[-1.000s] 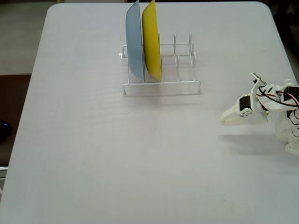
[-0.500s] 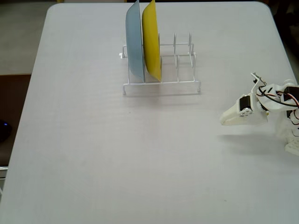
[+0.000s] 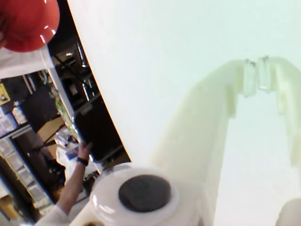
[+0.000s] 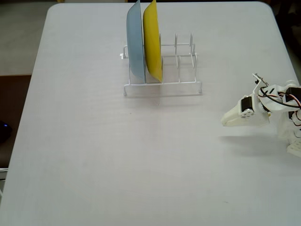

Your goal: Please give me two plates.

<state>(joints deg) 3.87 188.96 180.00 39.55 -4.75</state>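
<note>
Nothing moved since earlier; we saw the jaws (image 4: 227, 123) closed, empty, above the desk (image 4: 141, 165), rack (image 4: 162, 84) well left of them.

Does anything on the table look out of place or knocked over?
Nothing stands out. The blue plate and yellow plate stand upright in the rack, and the gripper sits shut and empty at the right in the fixed view.

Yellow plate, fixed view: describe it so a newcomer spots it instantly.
Start at the white wire rack standing toward the far side of the table. Two plates stand on edge in its left slots. The yellow plate is the right one, next to the rack's empty slots; its neighbour, the blue plate, sits at the rack's left end.
</note>
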